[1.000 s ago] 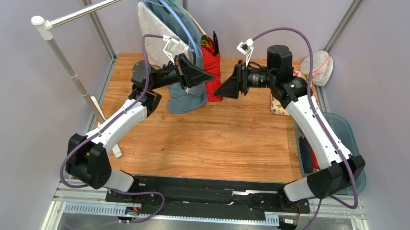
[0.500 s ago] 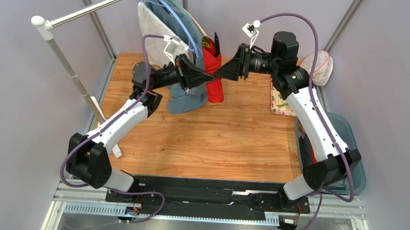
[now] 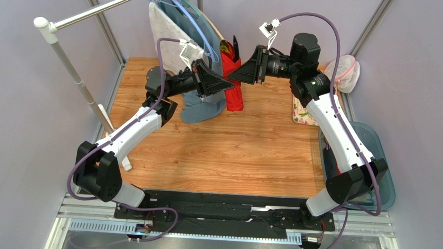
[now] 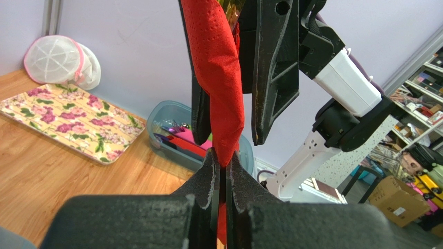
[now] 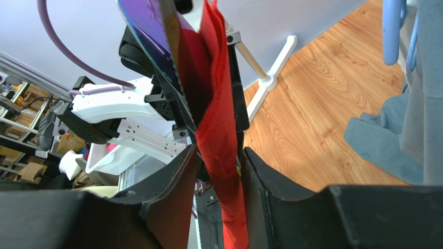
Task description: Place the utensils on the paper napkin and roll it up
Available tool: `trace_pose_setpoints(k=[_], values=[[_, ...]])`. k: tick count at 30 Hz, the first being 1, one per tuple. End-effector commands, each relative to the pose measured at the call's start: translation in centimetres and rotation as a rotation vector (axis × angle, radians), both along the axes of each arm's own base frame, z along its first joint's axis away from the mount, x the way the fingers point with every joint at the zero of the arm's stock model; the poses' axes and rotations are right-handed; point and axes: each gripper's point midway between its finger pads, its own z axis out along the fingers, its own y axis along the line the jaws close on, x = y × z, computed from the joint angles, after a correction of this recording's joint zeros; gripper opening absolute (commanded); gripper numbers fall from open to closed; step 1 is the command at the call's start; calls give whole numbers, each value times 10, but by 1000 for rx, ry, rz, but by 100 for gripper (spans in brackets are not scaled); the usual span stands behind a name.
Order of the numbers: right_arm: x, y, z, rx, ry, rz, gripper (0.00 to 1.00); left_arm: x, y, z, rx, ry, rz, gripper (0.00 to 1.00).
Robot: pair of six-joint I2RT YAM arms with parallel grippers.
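Pinching the paper napkin (image 4: 218, 78) roll tight w/ left gripper (image 4: 222, 155), clamped shut on it. Reaching round it w/ right gripper (image 5: 218, 150) half open – small gaps. Held up over table (image 3: 234, 153) – nr hanging clothes (image 3: 172, 21).

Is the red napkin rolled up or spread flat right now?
Rolled up: the paper napkin is a narrow red roll, held off the table and pinched between the fingers of the left gripper.
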Motion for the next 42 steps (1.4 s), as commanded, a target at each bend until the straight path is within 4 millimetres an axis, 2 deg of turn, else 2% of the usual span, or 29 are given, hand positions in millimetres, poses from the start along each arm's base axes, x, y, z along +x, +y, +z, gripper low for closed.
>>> trace_pose_setpoints(k=[1,4,5,7,9,10,11,13,16,17,22,25,26,29,35,37,38,41,42], values=[[-2,3,9,26,-33,14,36,-7,2,34,-62,-111,1,0],[-2,4,7,23,-30,19,23,-7,2,36,-63,-115,-2,0],[-1,4,6,22,-29,19,16,-8,2,37,-64,-118,-2,0],[-2,4,5,21,-27,22,10,-7,2,36,-63,-115,-2,0],[-1,5,3,19,-11,23,11,-7,2,36,-64,-113,0,0],[-2,5,2,19,-10,29,15,-8,2,36,-64,-113,0,0],[-4,6,2,19,-5,32,27,-8,2,35,-64,-111,3,0],[-6,8,-3,12,2,40,31,-8,3,35,-65,-109,6,0],[-10,10,-4,13,-4,58,14,-8,3,35,-67,-108,10,0],[-11,10,-4,14,-8,62,0,-8,3,34,-67,-108,10,0],[-10,6,-4,12,-28,61,0,-9,4,35,-66,-109,18,0],[-8,-1,-6,5,-30,53,0,-10,5,31,-57,-109,19,14],[-8,-3,-8,2,-27,51,0,-10,7,27,-48,-103,19,23],[-6,-13,-11,-12,-33,32,0,-9,10,20,-30,-90,27,37],[-8,-37,-27,-67,-32,5,0,-9,17,6,23,-99,46,51],[-7,-50,-41,-95,-1,-12,0,-9,17,0,49,-110,53,53],[-8,-56,-44,-112,-34,-15,0,-10,18,-2,58,-114,54,59],[-7,-83,-69,-178,26,-55,0,-12,17,-10,97,-138,42,70],[-6,-102,-83,-230,34,-87,0,-11,16,-17,122,-142,40,71]])
